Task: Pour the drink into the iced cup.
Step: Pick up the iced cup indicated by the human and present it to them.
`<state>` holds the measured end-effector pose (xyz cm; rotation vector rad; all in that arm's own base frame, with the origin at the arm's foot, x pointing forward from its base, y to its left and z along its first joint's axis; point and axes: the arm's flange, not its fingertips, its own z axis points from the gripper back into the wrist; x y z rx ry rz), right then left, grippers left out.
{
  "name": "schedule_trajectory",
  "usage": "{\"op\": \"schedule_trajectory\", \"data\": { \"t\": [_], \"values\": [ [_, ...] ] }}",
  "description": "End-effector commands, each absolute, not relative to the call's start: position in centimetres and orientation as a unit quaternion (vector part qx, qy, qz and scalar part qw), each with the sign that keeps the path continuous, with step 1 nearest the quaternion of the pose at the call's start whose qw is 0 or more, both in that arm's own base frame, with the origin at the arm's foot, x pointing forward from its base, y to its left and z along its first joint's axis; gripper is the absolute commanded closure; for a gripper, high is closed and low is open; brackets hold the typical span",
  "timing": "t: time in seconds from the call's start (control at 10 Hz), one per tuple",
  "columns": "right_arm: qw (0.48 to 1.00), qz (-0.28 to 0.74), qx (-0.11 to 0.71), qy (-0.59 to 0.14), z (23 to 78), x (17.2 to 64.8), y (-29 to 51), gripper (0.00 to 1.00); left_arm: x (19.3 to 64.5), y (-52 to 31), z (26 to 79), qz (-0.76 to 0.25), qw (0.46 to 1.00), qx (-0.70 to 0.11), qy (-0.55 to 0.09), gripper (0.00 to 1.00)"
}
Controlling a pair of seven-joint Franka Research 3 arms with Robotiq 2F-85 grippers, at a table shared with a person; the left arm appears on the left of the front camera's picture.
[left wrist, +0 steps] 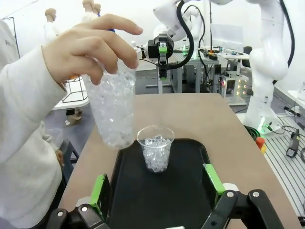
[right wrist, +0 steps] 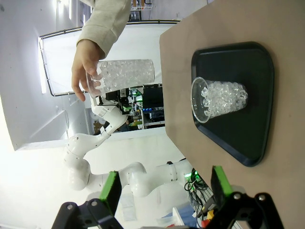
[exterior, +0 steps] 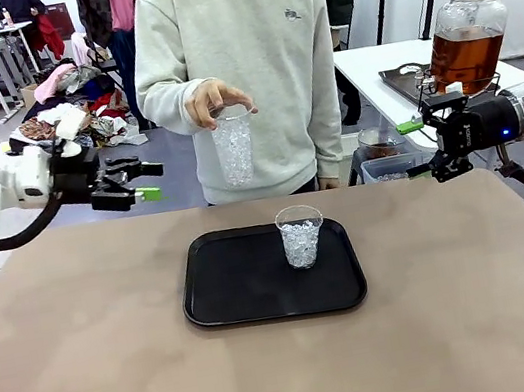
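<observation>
A brown desk (exterior: pixel 89 369) fills the front view, with a cluttered workroom behind; a black tray (exterior: pixel 219 295) lies at its centre, and the iced cup (exterior: pixel 301 238) stands upright on the tray toward 1 o'clock. The drink (exterior: pixel 467 60) sits in a lidded glass jar (exterior: pixel 469 12) on a side table at 2 o'clock, well apart from the tray. A person (exterior: pixel 238 58) at 12 o'clock holds a second cup (exterior: pixel 234 150) of ice by its rim, above the desk. The left hand (exterior: pixel 150 179) hovers at 9 o'clock and the right hand (exterior: pixel 416 148) at 3 o'clock, both spread wide and empty.

In the left wrist view the left hand's green pads frame the tray, nothing between them; the iced cup (left wrist: pixel 156 152) stands just beyond, with the second cup (left wrist: pixel 113 114) raised at 10 o'clock.

In the right wrist view the right hand (right wrist: pixel 165 188) gapes empty too; the iced cup (right wrist: pixel 219 99) lies sideways in frame at 2 o'clock.

The jar looks heavy, smooth and breakable, so it likely needs a firm hold around its body; the iced cup seems thin and light, and its walls may buckle under a squeeze.
</observation>
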<state>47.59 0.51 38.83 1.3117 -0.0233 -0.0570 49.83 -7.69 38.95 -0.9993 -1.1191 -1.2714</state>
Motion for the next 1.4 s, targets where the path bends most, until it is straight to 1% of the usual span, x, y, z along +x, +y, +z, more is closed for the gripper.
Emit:
{"op": "schedule_trajectory", "data": {
  "t": [0.0,0.2,0.8,1.0,1.1,1.3],
  "values": [
    [0.792,-0.025,0.61,-0.013,39.0,47.7,0.5,0.0,48.9,-5.9,39.3,-0.539,0.555,-0.432,-0.464,0.0],
    [0.792,-0.025,0.61,-0.013,39.0,47.7,0.5,0.0,48.6,-4.8,39.0,-0.54,0.548,-0.438,-0.465,0.0],
    [0.792,-0.025,0.61,-0.013,39.0,47.7,0.5,0.0,49.3,-2.5,38.2,-0.536,0.541,-0.434,-0.481,0.0],
    [0.792,-0.025,0.61,-0.013,39.0,47.7,0.5,0.0,49.5,-2.6,38.4,-0.54,0.541,-0.429,-0.481,0.0],
    [0.792,-0.025,0.61,-0.013,39.0,47.7,0.5,0.0,49.5,-2.8,38.5,-0.533,0.558,-0.416,-0.481,0.0],
    [0.792,-0.025,0.61,-0.013,39.0,47.7,0.5,0.0,49.4,-2.9,38.1,-0.53,0.554,-0.429,-0.478,0.0]
  ]
}}
